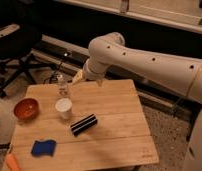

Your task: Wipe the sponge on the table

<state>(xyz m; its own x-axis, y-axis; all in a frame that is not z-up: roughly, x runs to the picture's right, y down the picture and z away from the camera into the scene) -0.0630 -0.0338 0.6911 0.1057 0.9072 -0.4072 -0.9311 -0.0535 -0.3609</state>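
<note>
The blue sponge [43, 147] lies flat on the pale wooden table [121, 107], near its front left corner. My gripper [77, 77] hangs above the table's far edge, at the end of the white arm [144, 60] that reaches in from the right. It is far from the sponge, its fingers are open, and they hold nothing.
A white paper cup [64, 107] stands mid-table, with a black striped block [84, 124] to its right. An orange bowl [26, 108] sits at the left edge and an orange carrot-like piece [12, 162] at the front left corner. A clear bottle [62, 85] stands to the left of the gripper. An office chair [16, 60] is beyond the table's left.
</note>
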